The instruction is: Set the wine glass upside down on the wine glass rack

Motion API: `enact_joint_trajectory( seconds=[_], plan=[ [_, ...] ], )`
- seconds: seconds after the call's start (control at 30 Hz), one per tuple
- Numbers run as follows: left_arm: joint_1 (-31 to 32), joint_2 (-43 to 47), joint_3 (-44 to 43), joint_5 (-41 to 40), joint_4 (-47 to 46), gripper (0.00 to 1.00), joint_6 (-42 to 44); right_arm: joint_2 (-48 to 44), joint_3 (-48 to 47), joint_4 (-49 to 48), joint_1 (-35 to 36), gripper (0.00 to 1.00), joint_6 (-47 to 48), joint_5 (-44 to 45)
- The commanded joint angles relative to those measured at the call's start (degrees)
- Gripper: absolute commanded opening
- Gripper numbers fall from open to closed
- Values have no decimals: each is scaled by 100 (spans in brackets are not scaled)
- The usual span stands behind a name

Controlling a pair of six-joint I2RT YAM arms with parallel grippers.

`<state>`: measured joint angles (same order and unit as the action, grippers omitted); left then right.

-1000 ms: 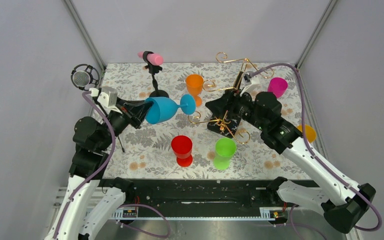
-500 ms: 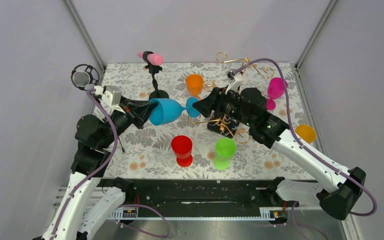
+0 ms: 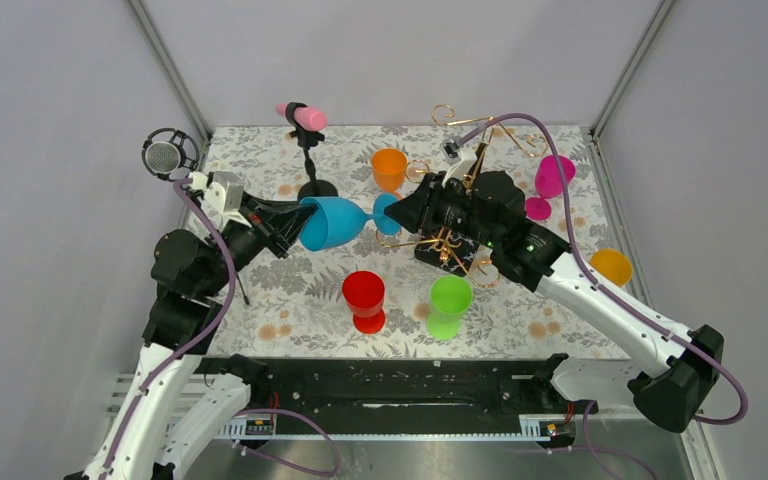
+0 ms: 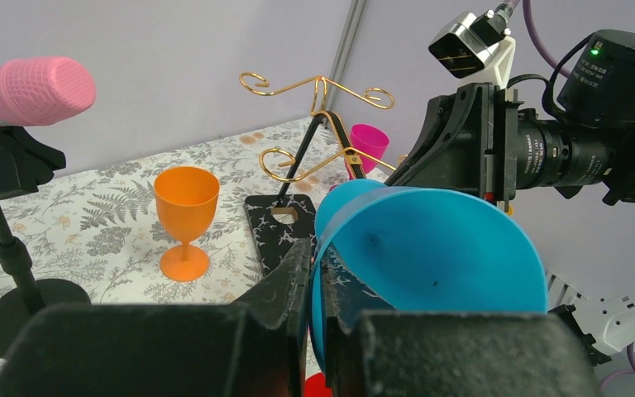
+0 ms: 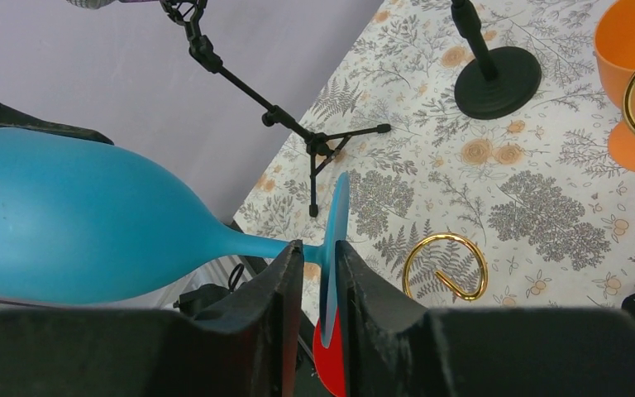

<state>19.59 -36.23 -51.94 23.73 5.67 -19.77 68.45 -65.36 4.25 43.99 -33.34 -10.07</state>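
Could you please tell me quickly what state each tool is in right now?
Left tool: closed on the blue glass, at its rim.
Right tool: jaws either side of the glass's foot; whether it grips cannot be told.

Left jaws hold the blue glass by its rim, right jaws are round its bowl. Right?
No. The right jaws are round the foot of the blue glass, not its bowl, as the right wrist view shows. The left jaws do hold its rim.

wine glass on its side over the table
foot toward the wine glass rack on its right; back goblet behind, near-left goblet and near-right goblet in front, mic stand behind the bowl.
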Motion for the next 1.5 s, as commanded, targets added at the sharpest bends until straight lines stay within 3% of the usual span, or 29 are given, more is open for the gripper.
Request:
enact_joint_trajectory(
  seconds=[0.0,0.17,0.27,0.5,0.7,0.97,1.2,1.47],
  plan=[
    [27,19,0,-74,-400,0,-23,-22,-258,-91,61,25,24,-140],
    [30,12,17,-108,-399,0,-10,-29,-258,-86,66,9,33,-80],
    [36,10,30,-118,-400,9,-1,-104,-228,-64,65,0,30,98],
    [35,56,126,-124,-393,33,-9,-587,97,-160,66,0,-220,1116],
    [36,179,192,-200,-235,41,76,-1336,391,62,59,0,167,3069],
    [33,122,284,-544,317,46,429,-2334,706,282,60,0,1846,4786],
    [31,-175,295,-913,747,48,692,-2803,691,388,61,0,3574,5579],
    [30,-275,381,-900,859,49,805,-3115,958,-341,62,0,5667,6129]
  ],
)
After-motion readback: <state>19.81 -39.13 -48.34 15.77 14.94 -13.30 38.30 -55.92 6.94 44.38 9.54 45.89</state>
